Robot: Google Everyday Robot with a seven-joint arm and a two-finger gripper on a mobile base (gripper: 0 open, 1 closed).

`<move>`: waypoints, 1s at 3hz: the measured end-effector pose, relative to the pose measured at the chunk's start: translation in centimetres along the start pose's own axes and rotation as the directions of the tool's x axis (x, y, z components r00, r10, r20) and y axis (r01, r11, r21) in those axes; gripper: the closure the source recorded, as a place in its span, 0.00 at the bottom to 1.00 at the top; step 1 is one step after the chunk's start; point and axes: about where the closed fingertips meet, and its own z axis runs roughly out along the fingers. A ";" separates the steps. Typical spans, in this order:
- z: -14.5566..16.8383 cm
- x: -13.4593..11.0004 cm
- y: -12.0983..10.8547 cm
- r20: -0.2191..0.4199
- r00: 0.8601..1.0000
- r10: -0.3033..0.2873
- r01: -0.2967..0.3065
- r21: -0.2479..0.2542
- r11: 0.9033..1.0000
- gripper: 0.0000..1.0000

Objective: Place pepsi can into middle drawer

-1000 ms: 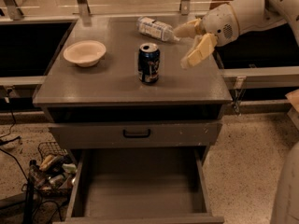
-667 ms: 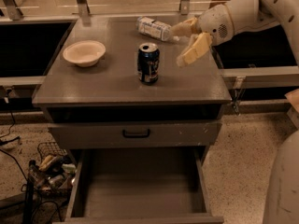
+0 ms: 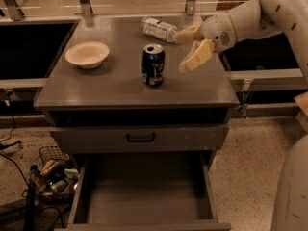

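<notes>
camera view has the claw (image 3: 179,53) hanging over the right part of the tabletop (image 3: 96,88), just right of the pepsi can (image 3: 153,65) and apart from it. its two pale fingers (image 3: 197,57) are spread wide and grip nothing. the upper one points toward the end of a clear water bottle (image 3: 158,29) that lies on its side at the back, and whether it touches the bottle cannot be told. the pepsi can stands upright near the middle of the tabletop, silver top up. a cream bowl (image 3: 87,55) sits well to its left. below the tabletop is a drawer front with a black handle (image 3: 140,137), pushed in. under that the middle drawer (image 3: 144,196) is pulled out, showing its flat grey floor and low side walls
</notes>
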 end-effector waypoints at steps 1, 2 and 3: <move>1.6 1.4 -0.2 0.008 0.999 0.032 -0.032 -0.023 0.999 0.00; 1.6 1.4 -0.2 0.008 0.999 0.032 -0.032 -0.023 0.999 0.00; 2.1 1.7 -0.8 0.046 0.998 0.035 -0.034 -0.022 0.999 0.00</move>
